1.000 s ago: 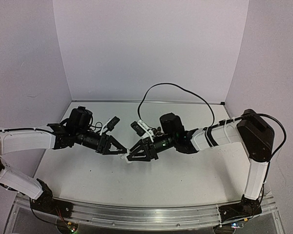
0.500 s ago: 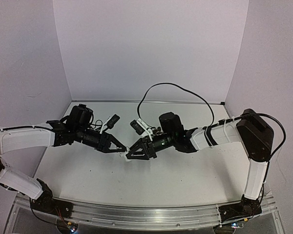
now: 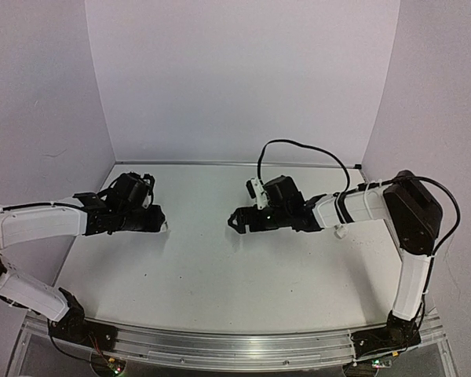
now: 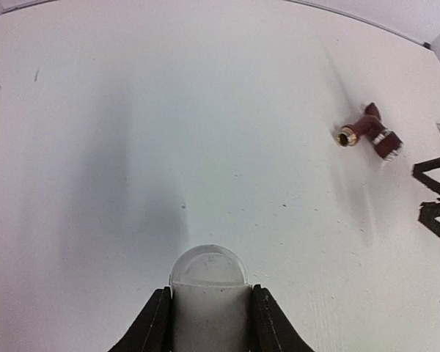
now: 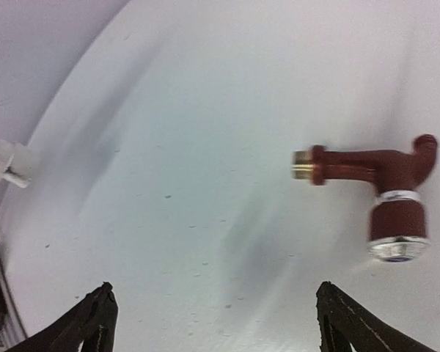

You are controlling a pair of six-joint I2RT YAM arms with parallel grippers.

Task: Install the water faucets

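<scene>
One of the water faucets (image 5: 374,194), dark reddish-brown with a silvery knob and a brass threaded end, lies on its side on the white table. In the left wrist view this faucet (image 4: 368,132) is far off to the right. My right gripper (image 5: 214,293) hangs open just short of it, with nothing between the jaws; from above the right gripper (image 3: 234,220) sits mid-table. My left gripper (image 4: 209,293) is shut on a short white pipe fitting (image 4: 209,275), whose rounded end sticks out ahead of the fingers. From above the left gripper (image 3: 160,224) is at the left.
A black cable (image 3: 298,145) loops above the right arm. Pale walls close the table (image 3: 220,275) at the back and on both sides. An aluminium rail (image 3: 220,343) runs along the near edge, by the arm bases.
The grippers, which met at mid-table, have drawn apart, left going left and right going right. The right gripper has opened. The left one still holds the white fitting.
</scene>
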